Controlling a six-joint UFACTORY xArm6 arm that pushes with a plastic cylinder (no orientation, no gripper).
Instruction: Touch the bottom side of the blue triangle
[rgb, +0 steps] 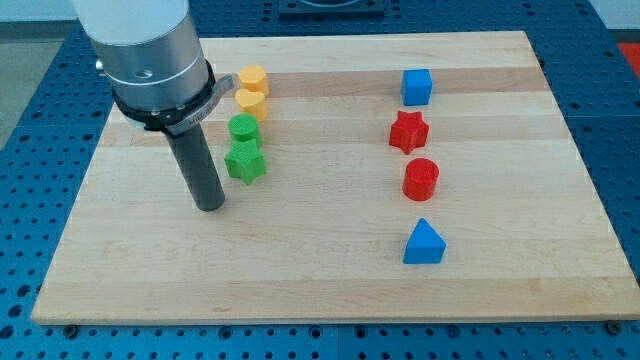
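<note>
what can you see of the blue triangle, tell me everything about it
The blue triangle is a small solid block of one even blue, matte like painted wood or plastic. It lies flat on the wooden board with its apex toward the view's top and its broad base toward the view's bottom. It sits low on the view's right, below the red cylinder, apart from it. Nothing touches it but the board. My tip is far off to the view's left, beside the green star.
</note>
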